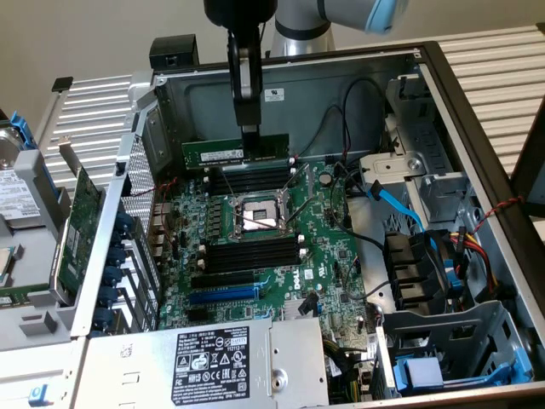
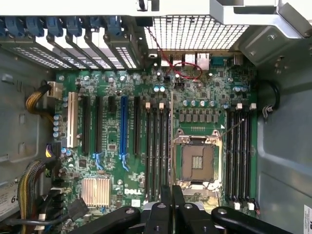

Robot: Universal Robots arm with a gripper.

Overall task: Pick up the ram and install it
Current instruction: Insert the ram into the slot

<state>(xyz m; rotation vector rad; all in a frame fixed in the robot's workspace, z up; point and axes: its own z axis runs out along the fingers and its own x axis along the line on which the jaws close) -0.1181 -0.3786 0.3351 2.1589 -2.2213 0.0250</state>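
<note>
The ram (image 1: 223, 154) is a long, narrow green stick with a pale label. It hangs level inside the open computer case, just over the far bank of black memory slots (image 1: 251, 179). My gripper (image 1: 249, 136) comes straight down from above and is shut on the stick's top edge, right of its middle. In the wrist view the ram (image 2: 170, 141) is edge-on, a thin line running up from my gripper (image 2: 171, 197) between the CPU socket (image 2: 197, 163) and a bank of memory slots (image 2: 157, 146). I cannot tell whether the stick touches a slot.
The empty CPU socket (image 1: 255, 213) sits mid-board, with a second slot bank (image 1: 251, 251) nearer the camera. A wide green expansion card (image 1: 81, 221) leans outside the case at the exterior view's left. The power supply (image 1: 213, 358), blue cable (image 1: 396, 204) and drive cage (image 1: 460, 349) crowd the case.
</note>
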